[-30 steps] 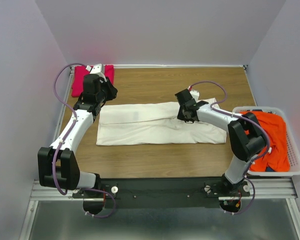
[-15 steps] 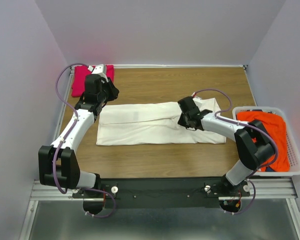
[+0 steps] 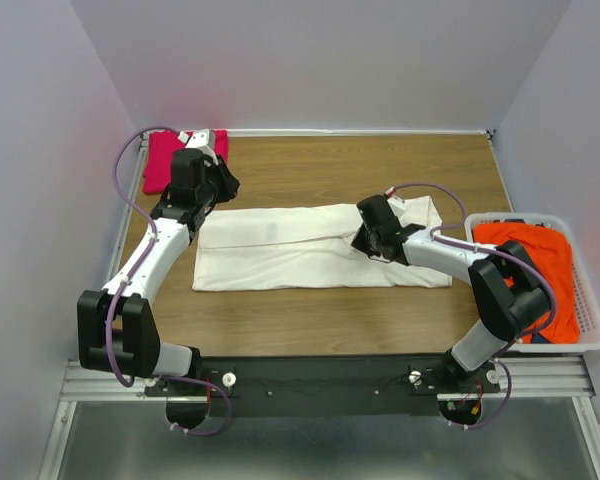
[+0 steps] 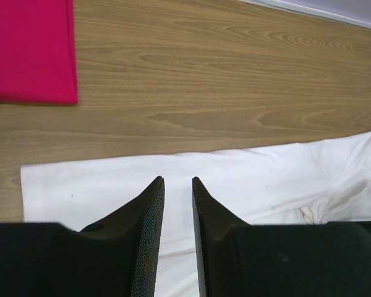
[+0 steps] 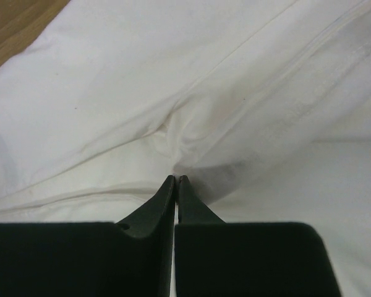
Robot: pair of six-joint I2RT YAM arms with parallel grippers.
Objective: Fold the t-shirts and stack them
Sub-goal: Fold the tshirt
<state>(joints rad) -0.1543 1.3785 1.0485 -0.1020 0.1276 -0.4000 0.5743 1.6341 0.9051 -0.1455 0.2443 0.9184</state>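
Note:
The cream-white t-shirt [image 3: 280, 255] lies folded into a long band across the middle of the table. My right gripper [image 3: 366, 243] rests on its right half, jaws shut, with a puckered fold of the white cloth [image 5: 191, 133] pinched at the fingertips [image 5: 175, 179]. My left gripper [image 3: 220, 188] hovers over the shirt's far left corner, slightly open, with only the white t-shirt [image 4: 266, 179] showing through the gap [image 4: 178, 180]. The magenta-pink t-shirt [image 3: 160, 160] lies folded at the back left, and shows as the pink t-shirt [image 4: 28, 49] in the left wrist view. The orange-red t-shirt [image 3: 540, 265] lies crumpled in the basket.
A white plastic laundry basket [image 3: 592, 320] stands at the table's right edge, close to my right arm's elbow. Bare wooden tabletop [image 3: 360, 165] stretches behind the white shirt and along its near side. Grey walls close in the left, back and right.
My right gripper has slid a little nearer on the white shirt, staying shut, and its elbow has swung towards the basket. The left arm has barely moved.

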